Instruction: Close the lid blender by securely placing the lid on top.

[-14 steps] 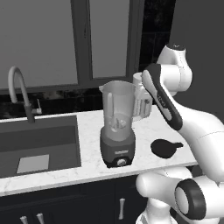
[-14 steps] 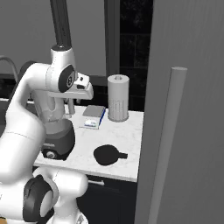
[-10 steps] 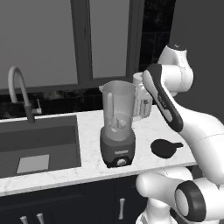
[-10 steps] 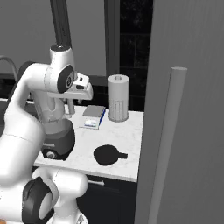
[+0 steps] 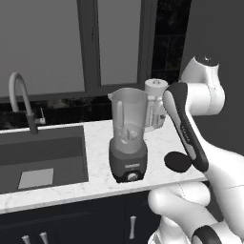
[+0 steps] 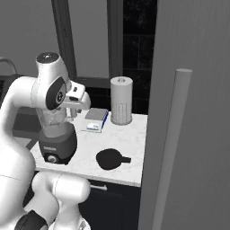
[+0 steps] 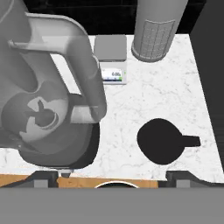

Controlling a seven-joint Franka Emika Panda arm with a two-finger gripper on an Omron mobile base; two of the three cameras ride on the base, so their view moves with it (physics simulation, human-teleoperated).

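From the left base view I see my arm rise from 5 o'clock, bend over a white elbow at 2 o'clock and reach back down, its dark forearm crossing in front of the counter. The blender stands in the middle of the frame, jar open at the top, base knob facing me. The lid lies flat on the counter at 3 o'clock of the blender, partly covered by my forearm. A sink with a curved tap sits at 9 o'clock.

From the right base view the arm climbs from 7 o'clock and the hand hangs over the blender, hiding most of the jar. Here the lid shows whole, its tab pointing to 3 o'clock, lying at 4 o'clock of the hand and well apart from it. This side also gives me a paper-towel roll and a small scale behind the lid.

In the hand view the claw is spread wide, its fingertips far apart at the bottom edge with nothing between them. The lid lies at 1 o'clock of the claw, well apart from it and far below. The blender is at 10 o'clock, and I look straight down into the jar at its blades.
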